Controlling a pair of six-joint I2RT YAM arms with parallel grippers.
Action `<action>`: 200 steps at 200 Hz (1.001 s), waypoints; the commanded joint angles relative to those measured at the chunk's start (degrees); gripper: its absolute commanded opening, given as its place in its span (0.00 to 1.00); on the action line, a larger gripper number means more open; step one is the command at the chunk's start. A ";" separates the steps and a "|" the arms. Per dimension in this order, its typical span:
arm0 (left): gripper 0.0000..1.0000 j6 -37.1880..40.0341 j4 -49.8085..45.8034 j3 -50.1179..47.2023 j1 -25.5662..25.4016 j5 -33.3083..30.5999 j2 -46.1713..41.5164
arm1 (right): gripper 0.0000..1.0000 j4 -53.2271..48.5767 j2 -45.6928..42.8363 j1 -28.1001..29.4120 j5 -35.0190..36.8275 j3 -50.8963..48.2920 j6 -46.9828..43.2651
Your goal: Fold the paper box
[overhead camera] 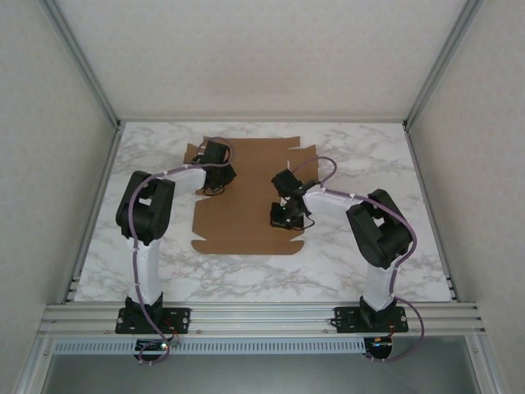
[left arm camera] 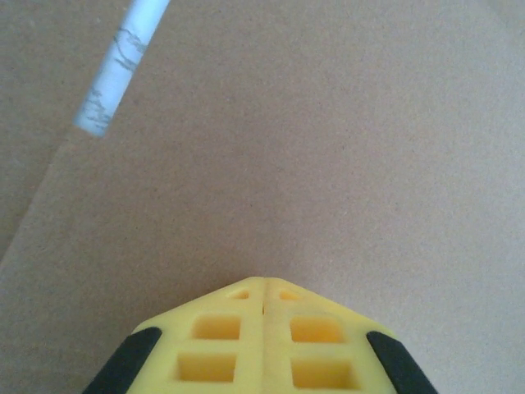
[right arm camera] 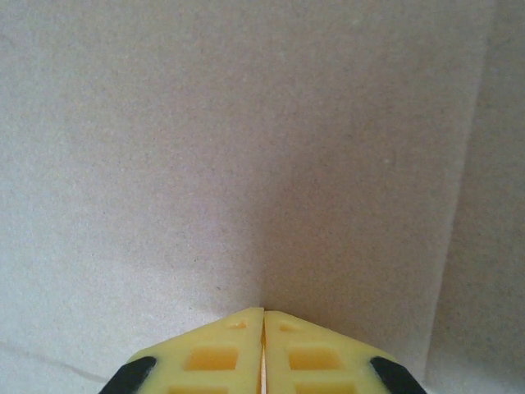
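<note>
We see the paper box [overhead camera: 246, 197] lying flat at the centre of the marble worktop [overhead camera: 344, 263]. Our left hand [overhead camera: 216, 179] sits over its upper left part, and our right hand [overhead camera: 287, 217] is right of its centre. In both wrist views the yellow fingers [left arm camera: 221, 328] meet with no gap over bare cardboard, holding nothing.

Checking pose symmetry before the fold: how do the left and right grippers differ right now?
Left gripper sits over the paper box's far-left part; right gripper over its near-right part. Left gripper's camera sees a slit showing marble; right gripper's sees a crease. Both are shut, tips pointed at the cardboard.
</note>
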 commanded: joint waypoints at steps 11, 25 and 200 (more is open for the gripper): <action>0.05 3.96 -1.65 -1.57 -2.65 2.94 -1.66 | 0.11 5.36 0.45 2.52 -5.09 -0.31 3.20; 0.13 5.82 -0.66 -2.61 -3.20 2.31 -5.27 | 0.14 6.88 -2.70 2.54 -5.04 -0.77 2.36; 0.60 -2.05 11.73 -39.79 -9.62 3.63 -45.49 | 0.93 -10.19 12.28 -27.24 2.98 38.68 -19.16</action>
